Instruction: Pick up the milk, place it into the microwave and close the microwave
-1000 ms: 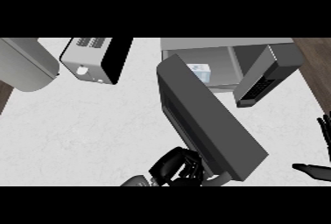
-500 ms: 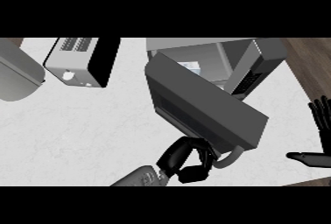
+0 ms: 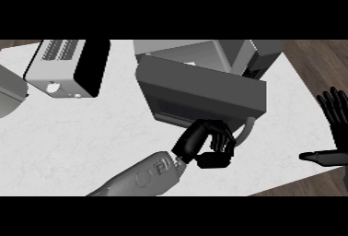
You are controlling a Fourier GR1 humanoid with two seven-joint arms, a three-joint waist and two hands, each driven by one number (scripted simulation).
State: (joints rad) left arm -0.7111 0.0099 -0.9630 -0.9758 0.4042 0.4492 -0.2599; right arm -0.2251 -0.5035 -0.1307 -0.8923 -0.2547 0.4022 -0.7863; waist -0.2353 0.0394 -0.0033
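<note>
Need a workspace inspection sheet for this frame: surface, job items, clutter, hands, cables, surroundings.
Surface: white counter, wood floor past its right edge.
Job's things: microwave at the back; its door is swung partway toward closed, with the handle at its near edge. Milk just visible inside the microwave, above the door.
Clutter: toaster at back left; part of a grey rounded object at the left edge.
Hands: left hand at the door's near edge, fingers curled, beside the handle; contact unclear. Right hand open, resting at the right edge, fingers up.
Cables: nothing seen.
Surroundings: nothing seen beyond the floor.
</note>
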